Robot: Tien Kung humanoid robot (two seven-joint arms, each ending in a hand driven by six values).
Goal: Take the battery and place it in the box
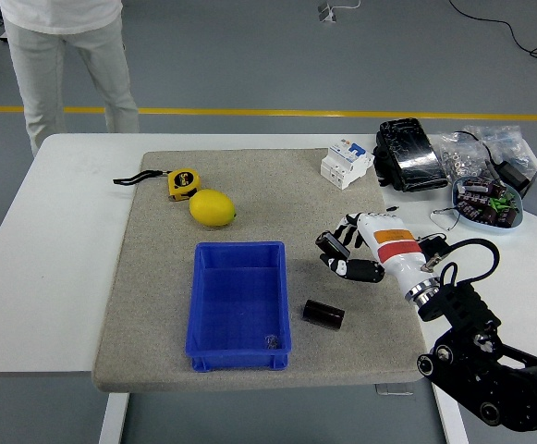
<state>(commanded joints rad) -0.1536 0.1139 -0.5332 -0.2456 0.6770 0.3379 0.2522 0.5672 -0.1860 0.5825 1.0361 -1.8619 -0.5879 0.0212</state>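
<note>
A robotics lab or industrial test floor. Far beyond the right hand (347, 254), a smooth grey floor (250, 65) carries a yellow line (342, 114) and a loose black cable (508, 32). The hand reaches over a white table (55, 240) topped with a grey felt mat (268, 199). Beyond it and to its right lie technical parts: a white circuit breaker (346, 163), black packets (409, 154), clear bags of small components (476, 153) and a bowl of parts (488, 203). A person in light clothes (65, 65) stands at the table's far left corner.
</note>
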